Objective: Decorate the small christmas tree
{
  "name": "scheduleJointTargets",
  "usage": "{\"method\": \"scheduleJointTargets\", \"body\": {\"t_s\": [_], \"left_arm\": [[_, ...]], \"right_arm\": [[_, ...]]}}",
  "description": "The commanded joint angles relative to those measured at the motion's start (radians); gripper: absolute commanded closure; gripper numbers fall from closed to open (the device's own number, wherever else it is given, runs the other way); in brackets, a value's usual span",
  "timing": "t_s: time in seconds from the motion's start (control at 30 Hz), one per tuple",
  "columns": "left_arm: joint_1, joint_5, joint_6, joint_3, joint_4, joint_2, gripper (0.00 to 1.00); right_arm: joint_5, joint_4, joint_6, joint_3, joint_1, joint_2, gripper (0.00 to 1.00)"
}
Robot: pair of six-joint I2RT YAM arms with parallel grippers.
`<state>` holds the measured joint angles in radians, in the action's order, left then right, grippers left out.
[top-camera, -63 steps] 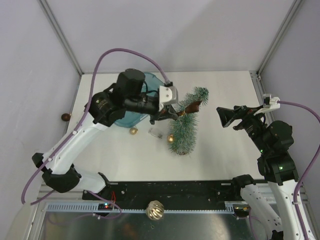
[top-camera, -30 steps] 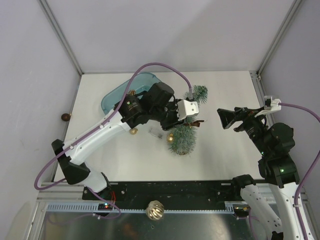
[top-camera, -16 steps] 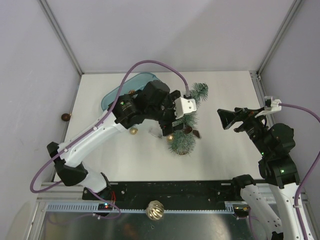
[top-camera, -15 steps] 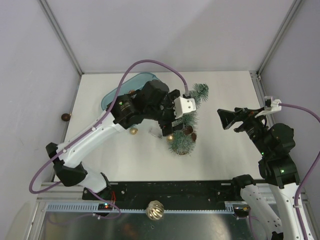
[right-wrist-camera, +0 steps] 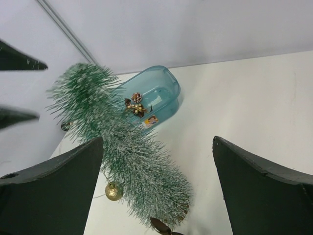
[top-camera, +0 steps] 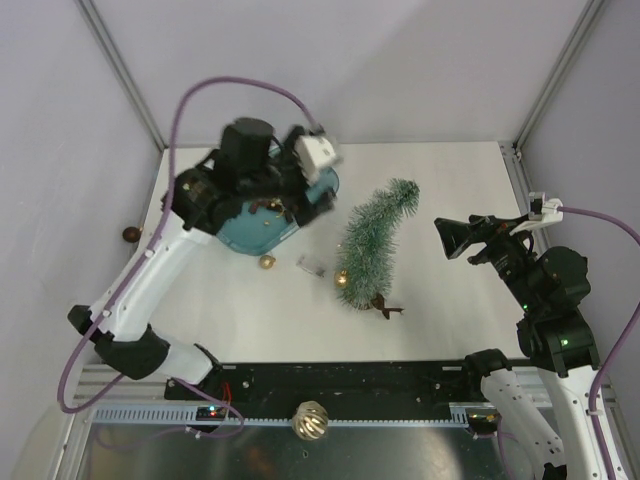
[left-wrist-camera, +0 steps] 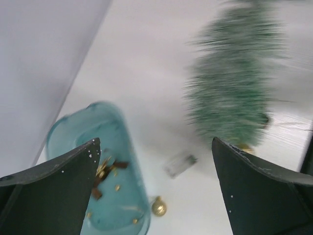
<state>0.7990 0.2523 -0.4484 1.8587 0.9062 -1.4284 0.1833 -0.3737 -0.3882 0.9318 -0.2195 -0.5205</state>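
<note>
You are looking at the tree sitting near the middle of the table, with its base toward the arms and its bent tip pointing away and to the right. These views are not showing whether it is standing straight or leaning. Your left gripper is hanging left of the tree, raised near the tub, and its jaws are standing wide apart, gripping nothing. Your right gripper is hovering right of the tree, well apart from it, and its jaws are also spread wide, holding nothing. A brown bow is lying on the table just beside the tree's base, on the right-arm side. A gold bauble is resting against the tree's lower left side. A small clear piece is lying just left of the tree, and a second gold bauble is sitting farther left, beside the tub. The tub is holding a pine cone and a few brown and gold bits. The left wrist view is showing the tree blurred, so you are getting its needles clearly only from the right wrist view
</note>
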Motion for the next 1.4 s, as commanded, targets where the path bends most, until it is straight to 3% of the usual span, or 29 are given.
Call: {"method": "scheduleJointTargets", "body": {"t_s": [0.0,0.13,0.3,0.7,0.93,1.03,1.23,1.37], "left_arm": [[-0.305,0.082,0.072,-0.017,-0.090,-0.006,0.00],[-0.524,0.115,0.110,-0.078,-0.117,-0.126,0.00],[-0.659,0.089,0.161,-0.093,-0.139,-0.328,0.00],[-0.673,-0.068,0.322,0.097,-0.181,-0.725,0.01],[-0.665,-0.084,0.348,0.123,-0.182,-0.823,0.12],[-0.666,-0.081,0.347,0.128,-0.181,-0.860,0.23],[-0.663,-0.047,0.336,0.127,-0.180,-0.875,0.68],[-0.661,-0.008,0.326,0.103,-0.179,-0.783,0.79]], "right_arm": [[-0.010,0.017,-0.004,0.031,-0.004,0.001,0.02],[-0.022,-0.008,0.001,0.031,-0.003,0.005,0.02],[-0.028,-0.012,0.012,0.031,-0.004,0.016,0.02],[-0.034,-0.030,0.026,0.032,-0.004,0.011,0.02],[-0.036,-0.030,0.035,0.025,-0.004,0.004,0.02],[-0.036,-0.023,0.035,0.017,-0.004,0.004,0.02],[-0.039,-0.020,0.038,0.013,-0.004,0.008,0.02],[-0.037,-0.023,0.040,0.012,-0.004,0.008,0.02]]}}
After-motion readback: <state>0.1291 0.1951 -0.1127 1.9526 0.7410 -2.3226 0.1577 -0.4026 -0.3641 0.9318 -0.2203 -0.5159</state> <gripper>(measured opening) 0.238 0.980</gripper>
